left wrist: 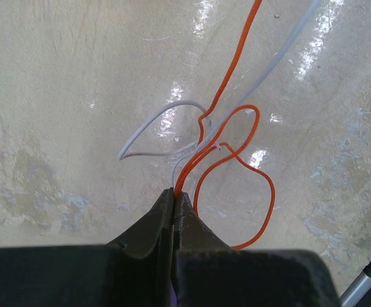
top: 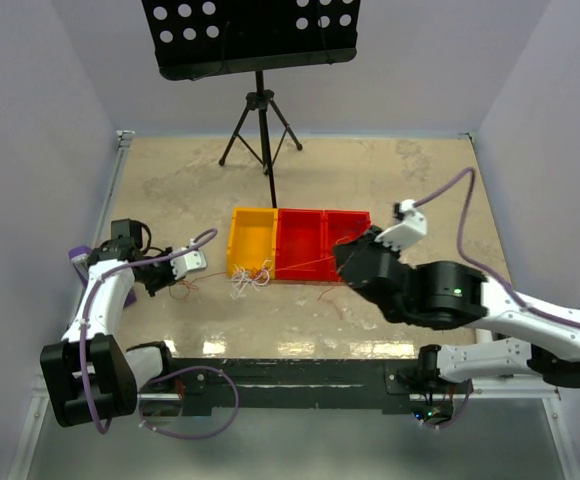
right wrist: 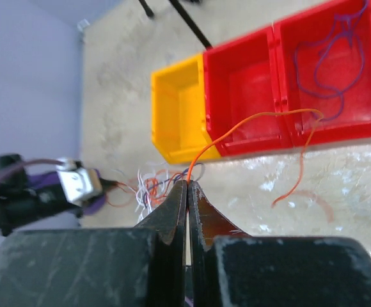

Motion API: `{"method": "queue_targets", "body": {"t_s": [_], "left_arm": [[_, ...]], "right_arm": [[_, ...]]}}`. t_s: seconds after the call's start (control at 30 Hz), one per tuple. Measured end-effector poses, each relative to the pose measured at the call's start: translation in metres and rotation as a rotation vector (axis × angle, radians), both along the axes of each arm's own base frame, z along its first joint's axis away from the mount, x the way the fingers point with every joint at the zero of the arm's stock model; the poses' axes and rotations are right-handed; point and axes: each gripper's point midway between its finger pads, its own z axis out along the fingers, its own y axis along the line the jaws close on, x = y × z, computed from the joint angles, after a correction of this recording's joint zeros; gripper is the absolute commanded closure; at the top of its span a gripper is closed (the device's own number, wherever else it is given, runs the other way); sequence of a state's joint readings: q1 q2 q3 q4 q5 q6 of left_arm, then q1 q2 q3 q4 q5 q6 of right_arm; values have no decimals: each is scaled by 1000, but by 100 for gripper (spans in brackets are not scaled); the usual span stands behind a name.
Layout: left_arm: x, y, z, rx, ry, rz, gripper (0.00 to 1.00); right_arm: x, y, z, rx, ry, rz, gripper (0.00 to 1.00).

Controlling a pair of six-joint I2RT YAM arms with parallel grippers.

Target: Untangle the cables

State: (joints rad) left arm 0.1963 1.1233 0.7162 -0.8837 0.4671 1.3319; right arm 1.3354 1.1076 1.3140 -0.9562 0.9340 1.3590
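The cables [top: 250, 283] are hair-thin, limp plastic-coated wires. Most lie in a loose snarl of white, orange and purple on the glossy, mottled beige table [top: 420, 190], just in front of the yellow bin [top: 252, 243]. I cannot count the separate wires in the snarl. The left gripper [left wrist: 174, 192] has its two dark, wedge-shaped jaws clenched tip to tip on orange wire [left wrist: 195, 166], which curls out in rounded loops. A white wire [left wrist: 144, 129] bends in a soft arc beside them and runs toward the same pinch. The right gripper [right wrist: 187, 184] is likewise pressed together, nipping one orange strand [right wrist: 256, 118]. This strand arches up over the front rim of the middle bin [right wrist: 243, 96] and droops down onto the table. There are three boxy, smooth plastic bins in a touching row, one yellow and two red. The right red bin [right wrist: 329, 70] holds a squiggle of purple wire [right wrist: 326, 64]. Behind them stands one black perforated music stand [top: 250, 35] on a tripod.
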Motion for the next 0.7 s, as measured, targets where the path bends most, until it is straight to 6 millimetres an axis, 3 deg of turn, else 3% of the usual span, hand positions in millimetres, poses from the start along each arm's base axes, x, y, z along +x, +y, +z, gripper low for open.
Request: {"method": "queue_targets", "body": {"t_s": [0.2, 0.57, 0.7], "left_arm": [[2, 3, -4, 15, 1, 3, 100], [-10, 19, -36, 112, 35, 8, 100], [-10, 19, -36, 113, 33, 7, 100]], "right_arm": [[0, -54, 84, 181, -113, -67, 100], [3, -121, 201, 300, -304, -164, 100], [4, -136, 230, 312, -366, -179, 100]]}}
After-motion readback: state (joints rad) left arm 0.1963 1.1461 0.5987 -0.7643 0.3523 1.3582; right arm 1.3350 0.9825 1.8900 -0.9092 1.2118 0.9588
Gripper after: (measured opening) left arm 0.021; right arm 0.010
